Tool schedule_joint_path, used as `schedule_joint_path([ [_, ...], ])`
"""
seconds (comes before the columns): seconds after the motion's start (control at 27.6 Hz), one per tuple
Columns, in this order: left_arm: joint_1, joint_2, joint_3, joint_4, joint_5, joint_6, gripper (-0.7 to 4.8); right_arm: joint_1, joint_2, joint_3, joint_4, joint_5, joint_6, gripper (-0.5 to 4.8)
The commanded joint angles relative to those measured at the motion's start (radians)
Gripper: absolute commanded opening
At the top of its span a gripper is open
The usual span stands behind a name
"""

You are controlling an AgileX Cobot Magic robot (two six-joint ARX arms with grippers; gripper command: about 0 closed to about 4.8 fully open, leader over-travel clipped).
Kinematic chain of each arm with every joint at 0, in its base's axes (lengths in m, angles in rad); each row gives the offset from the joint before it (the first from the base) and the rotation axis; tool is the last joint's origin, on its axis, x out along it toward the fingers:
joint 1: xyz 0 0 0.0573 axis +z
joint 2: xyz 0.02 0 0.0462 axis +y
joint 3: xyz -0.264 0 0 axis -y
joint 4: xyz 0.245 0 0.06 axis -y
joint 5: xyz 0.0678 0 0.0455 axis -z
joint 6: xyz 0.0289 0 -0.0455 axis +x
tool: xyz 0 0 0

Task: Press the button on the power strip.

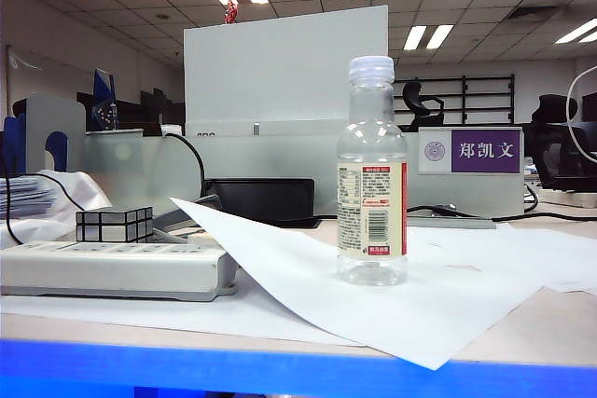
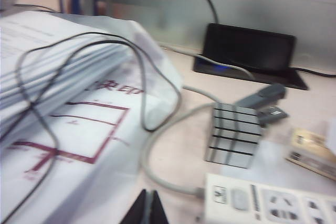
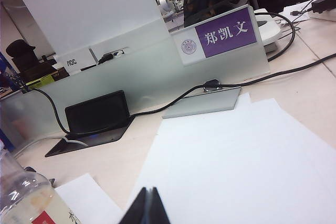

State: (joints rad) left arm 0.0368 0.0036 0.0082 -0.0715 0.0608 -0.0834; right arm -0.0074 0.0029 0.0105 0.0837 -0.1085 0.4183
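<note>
- Here, the bench [image 1: 560, 323] carries white paper sheets [image 1: 373, 295].
- The power strip [image 1: 112, 267] lies at its left, mirror cube [image 1: 114, 225] just behind, clear bottle [image 1: 372, 174] well right.
- Left gripper [image 2: 150, 211] hovers clenched near the strip's button [image 2: 240, 199].
- Right gripper [image 3: 148, 208] hovers clenched over paper.

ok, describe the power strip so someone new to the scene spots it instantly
Start at the clear bottle mid-table and go to the table's left edge. The power strip lies flat there, in front of the silver mirror cube. It is the only long off-white bar with sockets, a grey base rim and a grey cable.
</note>
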Motion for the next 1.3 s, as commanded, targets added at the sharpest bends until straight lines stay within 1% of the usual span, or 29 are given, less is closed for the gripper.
schedule_joint_path([
  [0.04, 0.000, -0.002, 0.001, -0.014, 0.041, 0.000, -0.04, 0.000, -0.002, 0.001, 0.010, -0.001, -0.004, 0.03],
  [0.14, -0.004, -0.002, 0.001, -0.016, 0.041, 0.000, -0.04, 0.000, -0.002, 0.001, 0.010, -0.001, -0.004, 0.03],
  [0.33, -0.067, -0.002, 0.001, -0.016, 0.040, 0.004, -0.04, 0.000, -0.002, 0.001, 0.010, -0.001, -0.004, 0.03],
  [0.54, -0.066, -0.002, 0.001, 0.006, 0.040, 0.005, -0.04, 0.000, -0.002, 0.001, 0.010, -0.001, -0.004, 0.04],
  [1.19, -0.065, -0.002, 0.002, 0.005, 0.041, 0.004, -0.04, 0.000, -0.002, 0.001, 0.010, -0.001, -0.005, 0.04],
  [1.27, -0.065, -0.002, 0.002, 0.005, 0.041, 0.004, -0.04, 0.000, -0.001, 0.001, 0.007, 0.003, -0.017, 0.03],
  [1.3, -0.065, -0.002, 0.002, 0.005, 0.041, 0.004, -0.04, 0.000, -0.002, 0.001, 0.007, 0.003, -0.053, 0.04],
])
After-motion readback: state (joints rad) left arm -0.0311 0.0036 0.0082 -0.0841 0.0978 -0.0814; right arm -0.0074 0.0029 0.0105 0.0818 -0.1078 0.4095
